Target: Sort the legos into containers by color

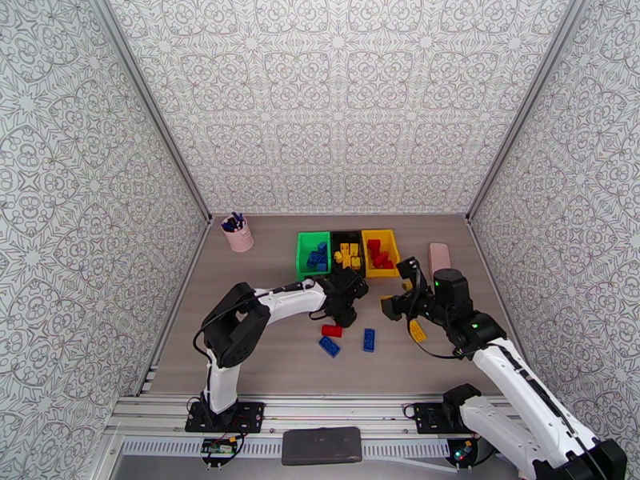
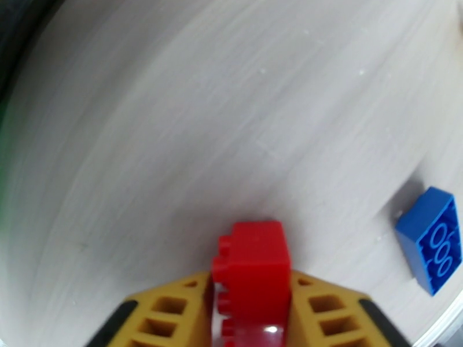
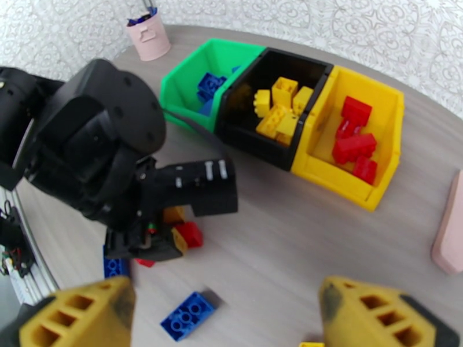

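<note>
Your left pincer (image 2: 250, 299) is clamped shut on a red lego (image 2: 252, 255). The brick sits squeezed between the two yellow fingers (image 2: 168, 313), with its studs turned toward the left-hand one and its far end poking out past the tips. Beyond those tips you have bare table (image 2: 202, 111), and off to the right of the pincer in its own wrist view a blue lego (image 2: 431, 238) lies on the wood, well clear of the grip.

From above, a second red lego (image 1: 331, 330) lies just beside this pincer, on the side toward the arm bases.

Your right pincer (image 3: 226, 310) stands wide open and has hold of nothing. Its two yellow fingers are spread far apart at the bottom of its wrist view, above the table. A loose blue brick (image 3: 188, 314) lies on the table between them, closer to the left-hand finger.

Ahead of the right pincer the three containers stand touching in a row:
- The green bin (image 3: 176, 93) is on the left and holds blue legos (image 3: 208, 85).
- The black bin (image 3: 254, 140) is in the middle and holds yellow legos (image 3: 278, 108).
- The yellow bin (image 3: 333, 174) is on the right and holds red legos (image 3: 353, 140).

A pink cup (image 3: 149, 39) stands beyond the green bin, and a pink slab (image 3: 448, 226) lies off to the right of the pincer
</note>
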